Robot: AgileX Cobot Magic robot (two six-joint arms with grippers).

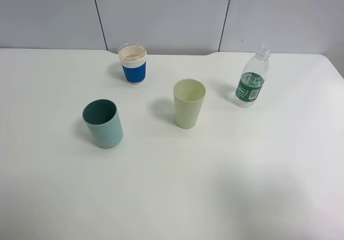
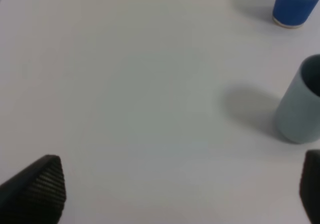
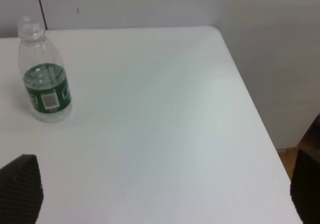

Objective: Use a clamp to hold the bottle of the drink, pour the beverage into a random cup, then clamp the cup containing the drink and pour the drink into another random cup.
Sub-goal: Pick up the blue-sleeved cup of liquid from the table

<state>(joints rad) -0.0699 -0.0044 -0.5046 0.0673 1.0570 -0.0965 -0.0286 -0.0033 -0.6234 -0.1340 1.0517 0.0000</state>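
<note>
The clear bottle (image 1: 251, 78) with a dark green label stands upright at the back right of the white table (image 1: 177, 186); the right wrist view shows the bottle (image 3: 44, 73) too, uncapped. A blue-banded paper cup (image 1: 133, 64) stands at the back centre-left, and its base shows as the cup (image 2: 295, 3) in the left wrist view. The teal tumbler (image 1: 102, 123) stands at the left, also seen as the tumbler (image 2: 301, 103). Neither arm appears in the high view. My left gripper (image 2: 182, 189) is open over bare table, apart from the cups. My right gripper (image 3: 165, 191) is open, away from the bottle.
A pale yellow-green tumbler (image 1: 188, 103) stands upright in the middle, between the paper cup and the bottle. A grey panelled wall (image 1: 172, 14) runs behind the table. The table's right edge and corner (image 3: 235, 68) lie close to the right gripper.
</note>
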